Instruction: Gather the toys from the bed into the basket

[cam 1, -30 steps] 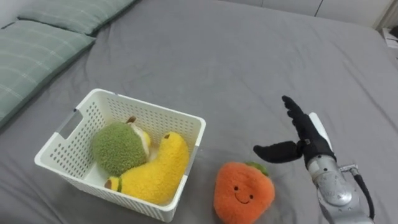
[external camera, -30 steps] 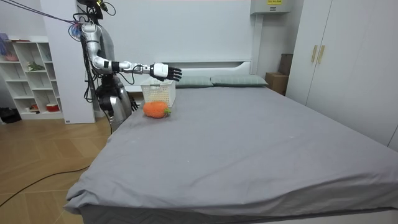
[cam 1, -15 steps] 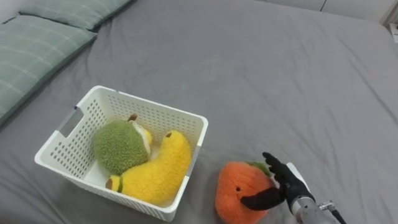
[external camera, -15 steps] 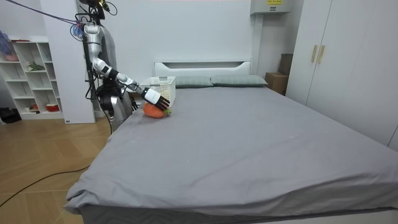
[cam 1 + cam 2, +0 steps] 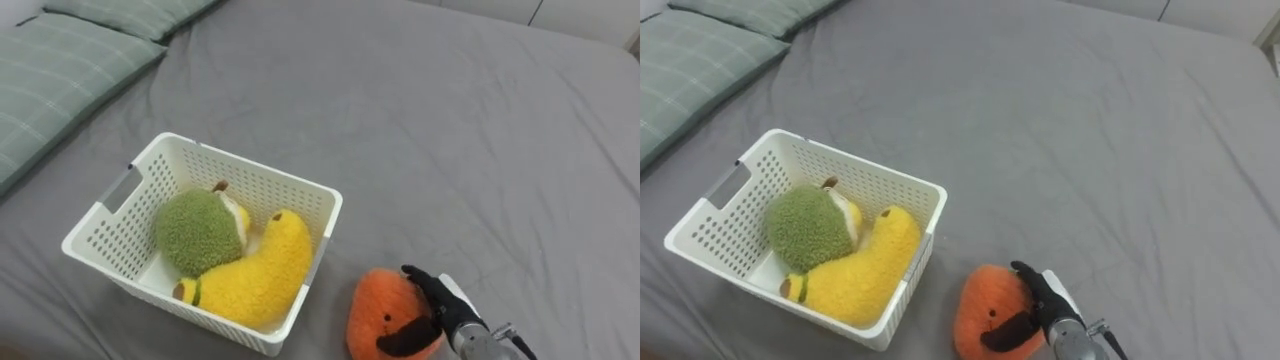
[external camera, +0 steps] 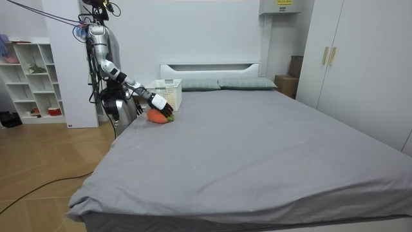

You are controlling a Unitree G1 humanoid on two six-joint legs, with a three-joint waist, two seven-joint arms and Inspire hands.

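Note:
An orange plush toy (image 5: pixel 375 312) with a smiling face lies on the grey bed, just right of a white slotted basket (image 5: pixel 240 172). In the basket lie a round green plush (image 5: pixel 195 232) and a yellow banana plush (image 5: pixel 262 268). My right hand (image 5: pixel 440 305) comes in from the lower right and rests open against the orange toy, fingers over its top and thumb across its front. In the room view the robot stands at the bedside by the basket (image 6: pixel 168 95), its right hand (image 6: pixel 161 103) down on the orange toy (image 6: pixel 156 116).
Green checked pillows (image 5: pixel 70 70) lie at the upper left, beyond the basket. The grey sheet (image 5: pixel 450 130) stretches open to the right and far side. In the room view a white shelf (image 6: pixel 32 77) stands behind the robot and a wardrobe (image 6: pixel 347 64) at the right.
My right hand dropped from open in the air right of the orange toy down onto it, and its fingers and thumb lie open against the toy. The view shifted slightly.

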